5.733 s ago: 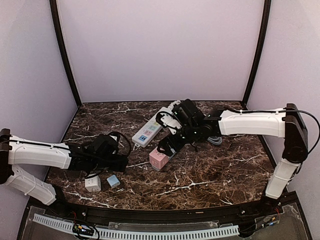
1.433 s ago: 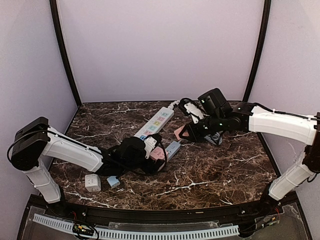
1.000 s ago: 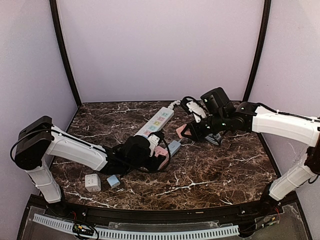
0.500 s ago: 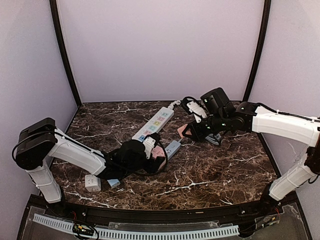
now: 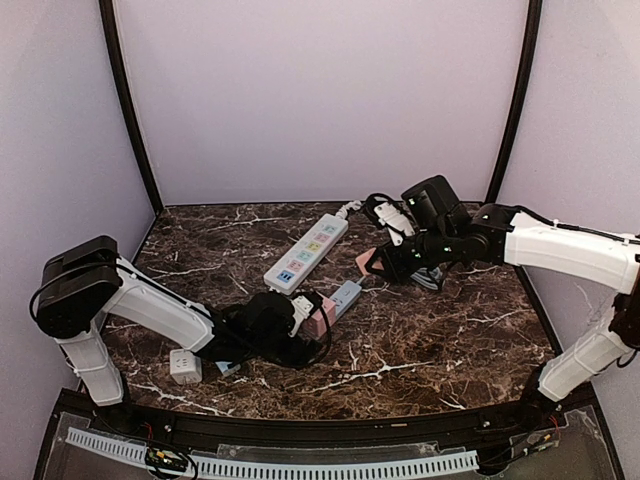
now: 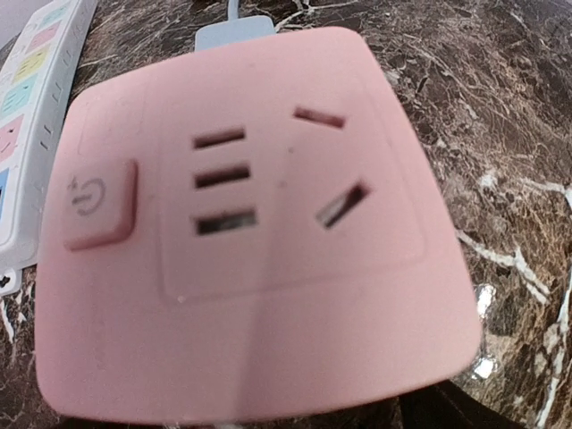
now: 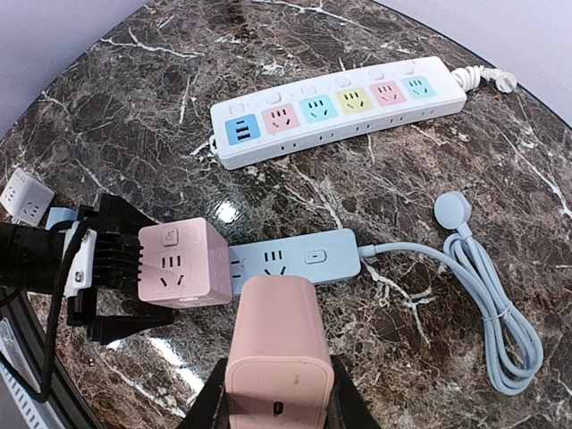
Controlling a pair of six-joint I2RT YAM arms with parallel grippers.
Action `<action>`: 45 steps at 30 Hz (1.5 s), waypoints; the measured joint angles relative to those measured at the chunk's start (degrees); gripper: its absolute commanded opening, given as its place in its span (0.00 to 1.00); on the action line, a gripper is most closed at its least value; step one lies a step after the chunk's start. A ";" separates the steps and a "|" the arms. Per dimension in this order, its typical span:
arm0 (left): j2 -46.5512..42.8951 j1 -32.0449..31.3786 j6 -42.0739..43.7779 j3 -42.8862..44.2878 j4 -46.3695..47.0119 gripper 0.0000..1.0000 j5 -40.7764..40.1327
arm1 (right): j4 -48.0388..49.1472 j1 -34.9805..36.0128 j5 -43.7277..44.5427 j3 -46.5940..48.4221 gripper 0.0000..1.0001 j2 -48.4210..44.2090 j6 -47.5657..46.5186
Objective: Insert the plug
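My right gripper [image 7: 277, 393] is shut on a pink plug block [image 7: 273, 344], held above the table at the right of centre [image 5: 364, 262]. A pink cube socket [image 7: 183, 264] stands on the marble beside the end of a blue power strip [image 7: 299, 259], its socket face towards the right wrist camera. My left gripper [image 5: 303, 322] lies low on the table with its jaws wide on either side of the cube; the black fingers [image 7: 116, 219] show to the cube's left. The cube [image 6: 250, 223] fills the left wrist view, and black fingertips show at the bottom edge there.
A white power strip [image 5: 305, 250] with coloured sockets lies behind the cube. The blue strip's coiled cable [image 7: 487, 304] lies to the right. A small white cube adapter [image 5: 185, 366] and a small blue one [image 5: 224, 368] sit near the front left. Purple walls enclose the table.
The left jaws have spread wide from the pink cube, which still sits in about the same place. The right arm has risen, its jaws now closed on the plug.
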 measured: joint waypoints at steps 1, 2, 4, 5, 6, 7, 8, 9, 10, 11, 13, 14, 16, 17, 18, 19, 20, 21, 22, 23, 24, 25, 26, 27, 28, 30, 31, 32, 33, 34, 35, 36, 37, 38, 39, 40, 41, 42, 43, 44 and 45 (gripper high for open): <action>-0.17 0.00 0.33 0.00 0.02 0.96 0.17 | 0.00 0.00 0.24 -0.04 0.00 -0.04 0.00; -0.26 0.00 0.39 0.02 0.13 0.98 0.24 | -0.04 0.00 0.35 -0.09 0.00 -0.13 0.00; -0.28 0.00 0.55 0.04 0.55 0.99 0.26 | -0.04 0.00 0.50 -0.15 0.00 -0.44 0.00; -0.28 0.00 0.55 0.04 0.79 0.99 0.20 | -0.02 0.00 0.50 -0.22 0.00 -0.68 -0.02; -0.28 0.00 0.55 0.04 1.07 0.99 0.09 | -0.02 0.00 0.48 -0.31 0.00 -0.85 -0.02; -0.31 0.00 0.55 0.04 1.31 0.99 -0.09 | -0.04 0.00 0.48 -0.35 0.00 -0.94 -0.02; -0.33 0.00 0.57 0.04 1.60 0.99 -0.39 | 0.00 0.00 0.48 -0.37 0.00 -0.94 -0.02; -0.35 0.00 0.57 0.04 1.99 0.99 -0.85 | 0.00 0.00 0.46 -0.42 0.00 -0.94 0.00; -0.44 0.00 0.68 0.04 2.25 0.99 -1.18 | -0.07 0.00 0.46 -0.46 0.00 -0.94 0.00; -0.57 0.00 0.74 0.04 2.45 0.99 -1.53 | -0.07 0.00 0.46 -0.50 0.00 -0.94 0.00; -1.03 0.00 1.16 0.04 3.02 0.99 -2.29 | -0.07 0.00 0.44 -0.52 0.00 -0.94 -0.02; -1.29 0.00 1.33 0.04 3.45 0.99 -2.58 | -0.07 0.00 0.46 -0.52 0.00 -0.94 -0.02; -1.62 0.00 1.84 0.04 4.04 0.99 -2.93 | -0.04 0.00 0.44 -0.52 0.00 -0.94 -0.02; -1.75 0.00 2.10 0.04 4.31 0.99 -3.06 | -0.04 0.00 0.46 -0.52 0.00 -0.94 -0.02; -1.88 0.00 2.54 0.07 4.59 0.99 -3.26 | -0.07 0.00 0.46 -0.52 0.00 -0.94 -0.02; -1.92 0.00 2.84 0.11 4.79 0.97 -3.34 | -0.04 0.00 0.44 -0.52 0.00 -0.92 -0.04; -1.92 0.00 3.13 0.24 5.01 0.96 -3.41 | -0.04 0.00 0.44 -0.52 0.00 -0.92 -0.04; -1.92 0.00 3.45 0.50 5.01 0.92 -3.45 | -0.04 0.00 0.33 -0.52 0.00 -0.87 -0.07; -1.92 0.00 3.85 0.83 5.11 0.90 -3.50 | -0.04 0.00 0.22 -0.52 0.00 -0.83 -0.13; -1.92 0.00 4.15 1.14 5.46 0.83 -3.52 | -0.04 0.00 0.13 -0.52 0.00 -0.76 -0.22; -1.92 0.00 4.44 1.42 5.75 0.79 -3.52 | -0.04 0.00 0.07 -0.52 0.00 -0.72 -0.26; -1.92 0.02 4.87 1.70 6.21 0.72 -3.43 | -0.04 0.00 0.04 -0.52 0.00 -0.72 -0.42; -1.92 0.04 5.31 1.88 6.58 0.70 -3.23 | -0.04 0.00 0.04 -0.52 0.00 -0.70 -0.48; -1.92 0.04 5.79 1.92 7.21 0.65 -2.95 | -0.04 0.00 0.02 -0.52 0.00 -0.72 -0.63; -1.92 0.09 6.47 1.92 7.50 0.63 -2.62 | -0.04 0.00 0.02 -0.52 0.00 -0.70 -0.85; -1.92 0.15 7.56 1.92 7.91 0.59 -1.97 | 0.02 0.00 0.02 -0.63 0.00 -0.72 -1.22; -1.92 0.15 8.35 1.92 8.11 0.58 -1.49 | 0.02 0.00 -0.02 -0.76 0.00 -0.72 -1.44; -1.92 0.15 8.81 1.92 8.20 0.57 -1.07 | 0.00 0.00 -0.09 -0.87 0.00 -0.72 -1.60; -1.92 0.20 9.35 1.92 8.28 0.56 -0.66 | 0.02 0.00 -0.20 -1.03 0.00 -0.72 -1.77; -1.95 0.39 9.88 1.88 8.35 0.56 0.04 | 0.00 0.00 -0.26 -1.22 0.00 -0.72 -2.10; -2.05 0.59 10.43 1.84 8.35 0.56 0.74 | 0.04 0.00 -0.31 -1.44 0.00 -0.72 -2.36; -2.25 0.70 11.04 1.60 8.44 0.56 1.75 | 0.02 0.00 -0.44 -1.77 0.00 -0.72 -2.60; -2.54 0.92 11.47 1.36 8.41 0.56 2.32 | 0.00 0.00 -0.55 -2.01 0.00 -0.74 -2.82; -3.06 1.03 11.93 0.92 8.31 0.56 3.37 | 0.02 0.00 -0.83 -2.34 0.00 -0.79 -3.02; -3.80 1.14 12.35 0.42 8.09 0.56 4.42 | -0.02 0.00 -1.05 -2.60 0.00 -0.85 -3.23; -4.46 1.18 12.63 0.00 7.87 0.55 5.40 | -0.09 0.00 -1.22 -2.84 0.00 -0.96 -3.45; -5.33 1.29 12.94 -0.39 7.41 0.55 6.86 | -0.17 0.00 -1.36 -2.95 0.00 -1.16 -3.69; -6.12 1.40 13.16 -0.79 6.95 0.55 8.20 | -0.22 0.00 -1.66 -3.02 0.00 -1.53 -3.93; -7.17 1.57 13.38 -1.38 6.73 0.55 10.03 | -0.24 0.00 -1.79 -3.02 0.00 -1.75 -4.02; -8.22 1.70 13.49 -1.97 6.34 0.55 11.72 | -0.22 0.00 -2.27 -3.02 0.00 -2.16 -4.20; -9.38 1.84 13.62 -2.71 5.95 0.55 13.55 | -0.26 0.00 -2.73 -3.02 0.00 -2.64 -4.42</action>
